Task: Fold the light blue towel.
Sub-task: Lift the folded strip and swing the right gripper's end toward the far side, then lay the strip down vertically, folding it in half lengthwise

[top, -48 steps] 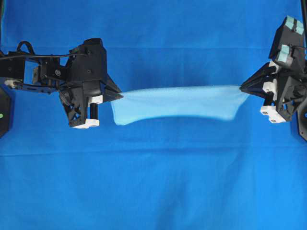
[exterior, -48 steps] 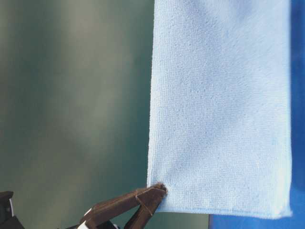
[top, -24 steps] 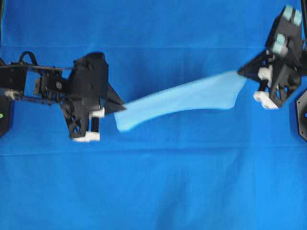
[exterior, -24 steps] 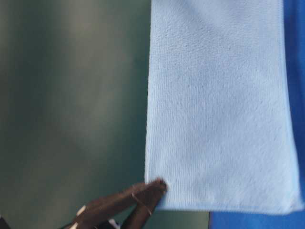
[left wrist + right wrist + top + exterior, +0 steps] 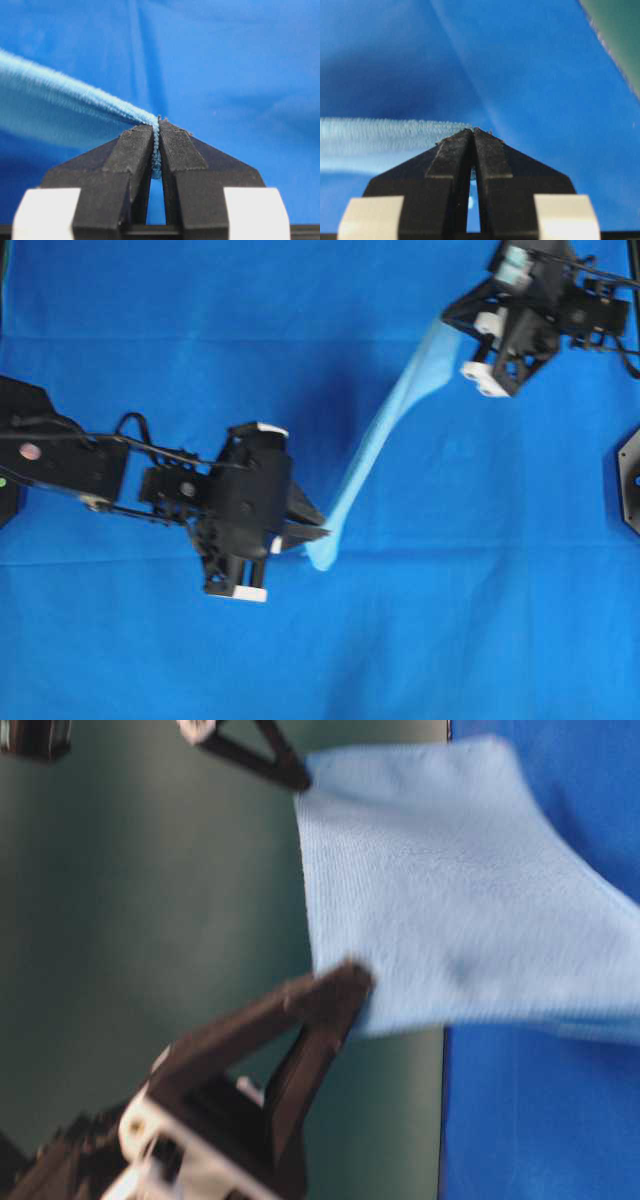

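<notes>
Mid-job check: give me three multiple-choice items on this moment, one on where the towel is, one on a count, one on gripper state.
1. Where is the light blue towel?
A. Flat on the sheet
B. Strung between the two grippers
C. Bunched beside one arm

2. How many grippers hold it?
A. None
B. One
C. Two

3. How do the left gripper's jaws stand?
A. Wide open
B. Shut on towel fabric
C. Shut on nothing

Key:
1 B, overhead it runs diagonally from the left gripper to the right gripper.
2 C, each wrist view shows cloth at the fingertips.
3 B, fabric shows pinched between them.
</notes>
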### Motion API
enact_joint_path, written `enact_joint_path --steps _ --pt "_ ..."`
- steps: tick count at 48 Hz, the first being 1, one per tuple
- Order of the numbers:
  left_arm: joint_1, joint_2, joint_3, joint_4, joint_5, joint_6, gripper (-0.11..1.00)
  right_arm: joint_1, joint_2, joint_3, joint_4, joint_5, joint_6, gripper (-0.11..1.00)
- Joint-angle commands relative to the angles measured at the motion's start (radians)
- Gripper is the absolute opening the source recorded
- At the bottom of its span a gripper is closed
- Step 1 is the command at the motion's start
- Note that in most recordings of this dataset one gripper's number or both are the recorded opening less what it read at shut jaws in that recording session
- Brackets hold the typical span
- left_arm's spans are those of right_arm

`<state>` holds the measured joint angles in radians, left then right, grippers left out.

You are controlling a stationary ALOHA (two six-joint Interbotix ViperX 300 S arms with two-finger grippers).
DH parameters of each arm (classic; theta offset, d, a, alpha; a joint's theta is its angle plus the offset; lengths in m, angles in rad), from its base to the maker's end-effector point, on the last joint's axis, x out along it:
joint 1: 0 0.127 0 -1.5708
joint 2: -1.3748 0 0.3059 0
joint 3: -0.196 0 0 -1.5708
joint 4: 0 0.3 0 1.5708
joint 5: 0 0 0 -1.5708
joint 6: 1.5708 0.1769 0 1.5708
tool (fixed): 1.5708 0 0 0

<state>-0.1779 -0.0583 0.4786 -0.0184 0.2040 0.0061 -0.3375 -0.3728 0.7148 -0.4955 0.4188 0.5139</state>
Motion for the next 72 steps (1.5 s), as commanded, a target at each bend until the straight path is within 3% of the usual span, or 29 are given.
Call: enact_joint_path --steps 1,12,21,36,56,64,72 --pt "-0.046 0.017 -0.064 -0.005 -0.014 0.003 0.02 -0.048 0.046 -0.067 -0.023 -0.011 0.002 0.01" --pt "-0.051 0.083 -0.144 -0.003 -0.025 0.025 0.02 -0.052 0.175 -0.196 -0.058 -0.012 0.000 0.01" --pt "-0.051 0.095 -0.146 -0.003 -0.025 0.044 0.02 -0.054 0.202 -0.230 -0.061 -0.008 0.000 0.01" --pt "-0.049 0.156 -0.207 -0.003 -0.129 0.051 0.02 -0.071 0.101 -0.115 -0.061 -0.006 0.005 0.01" --pt "-0.041 0.436 -0.508 -0.003 -0.172 0.117 0.02 -0.074 -0.147 0.092 -0.060 0.075 0.014 0.01" --pt "-0.031 0.492 -0.572 -0.003 -0.172 0.115 0.02 -0.074 -0.138 0.120 -0.061 0.075 0.005 0.01" --pt "-0.029 0.486 -0.543 -0.005 -0.175 0.097 0.02 -0.074 -0.048 0.091 -0.061 0.018 0.002 0.01"
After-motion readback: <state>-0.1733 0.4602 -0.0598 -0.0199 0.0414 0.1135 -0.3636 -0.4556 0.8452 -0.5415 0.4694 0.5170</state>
